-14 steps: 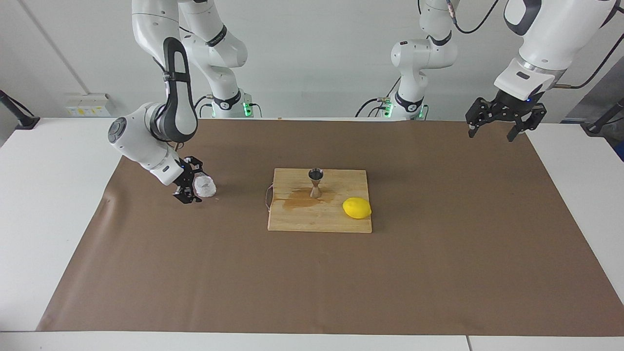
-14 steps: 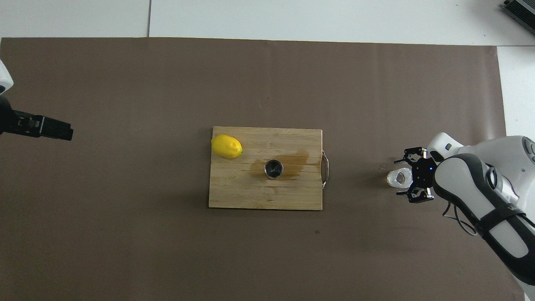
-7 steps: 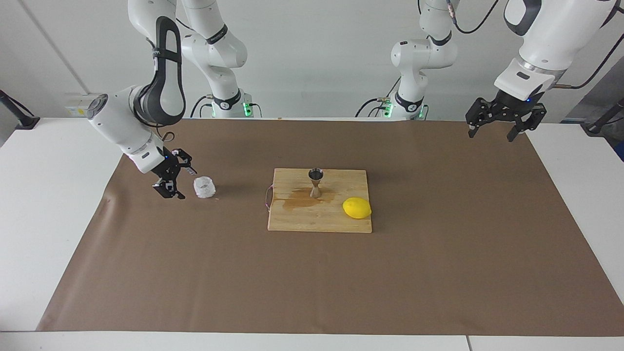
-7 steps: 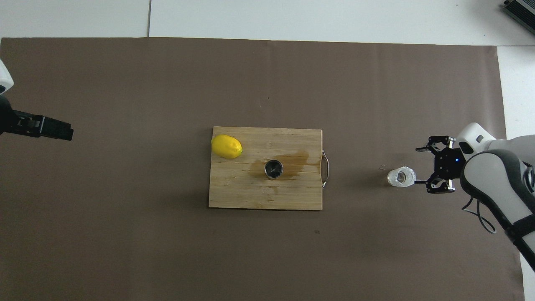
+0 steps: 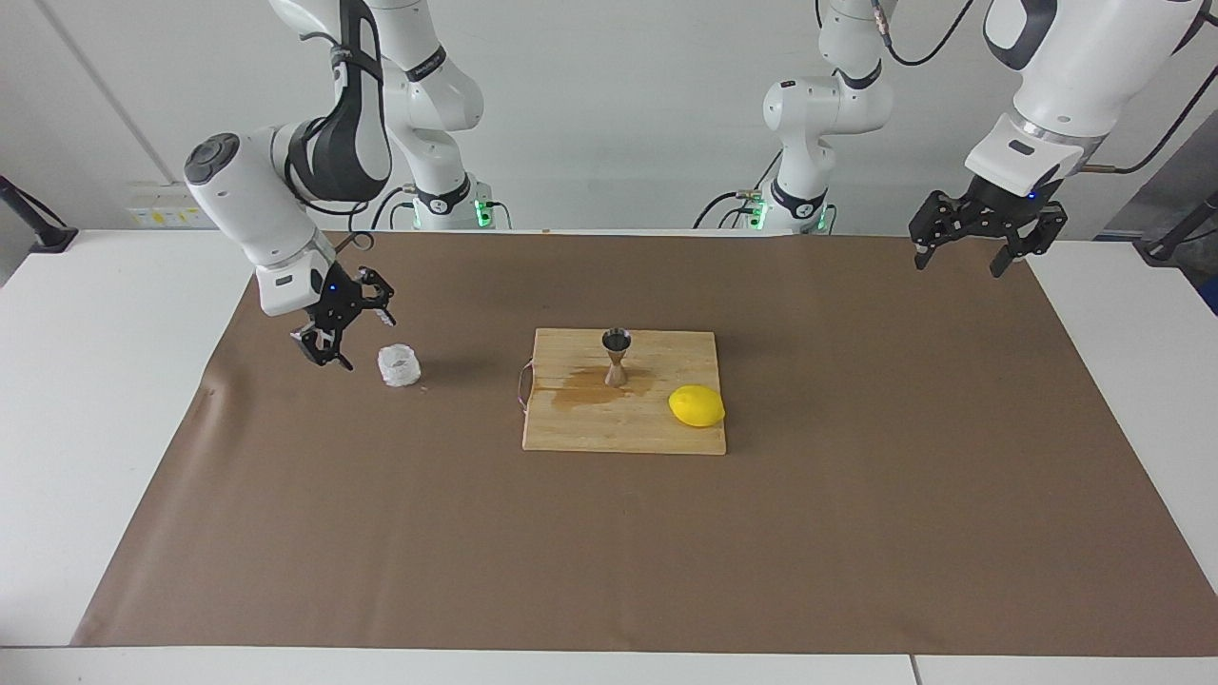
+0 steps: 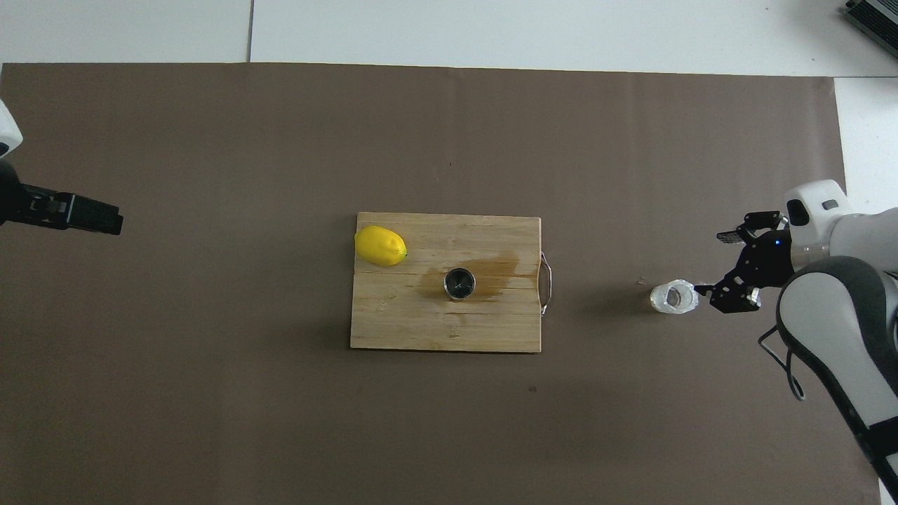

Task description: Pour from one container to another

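The whitish translucent cup [image 5: 400,364] [image 6: 673,297] stands upright on the brown paper, toward the right arm's end of the table. My right gripper [image 5: 347,328] [image 6: 713,261] hangs open just beside it, over the paper, holding nothing. One fingertip shows close to the cup's rim in the overhead view. The steel hourglass jigger [image 5: 617,355] [image 6: 459,283] stands upright on the wooden cutting board [image 5: 618,433] [image 6: 435,333]. My left gripper [image 5: 959,262] [image 6: 105,219] waits open and raised over the paper's edge at the left arm's end.
A yellow lemon [image 5: 697,406] [image 6: 380,245] lies on the board's corner, farther from the robots than the jigger. A wet brown stain [image 5: 585,392] spreads on the board around the jigger's foot. The board has a wire handle [image 6: 546,284] facing the cup.
My right gripper, which stood around the cup a second ago, has drawn back and risen away from it. The cup stays standing on the paper. The left arm has not moved.
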